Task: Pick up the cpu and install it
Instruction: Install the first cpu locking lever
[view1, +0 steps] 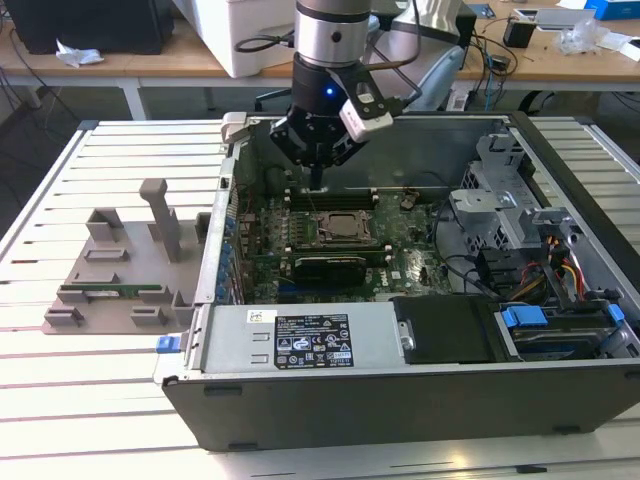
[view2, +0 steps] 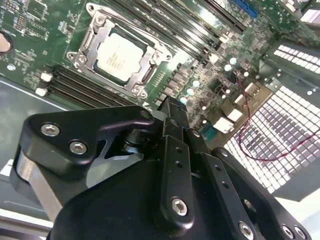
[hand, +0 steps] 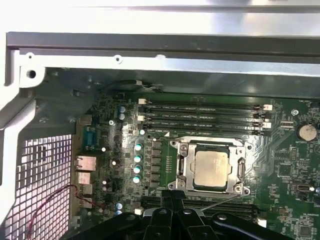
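The cpu (hand: 212, 167) lies flat inside the dark metal socket frame (hand: 186, 167) on the green motherboard, its silver top showing. The exterior view has the cpu (view1: 345, 228) in the middle of the open computer case. My gripper (view1: 316, 182) hangs above the board, just behind the socket and apart from it. In both wrist views its two black fingers (view2: 172, 112) press together with nothing between them. The gripper (hand: 172, 196) tip points at the socket's edge near the memory slots.
The open computer case (view1: 300, 410) lies on a slatted table. A grey fixture tray (view1: 120, 270) with upright posts stands at the exterior view's left. Memory slots (hand: 200, 117) flank the socket. A drive cage and cables (view1: 540, 250) crowd the case's right side.
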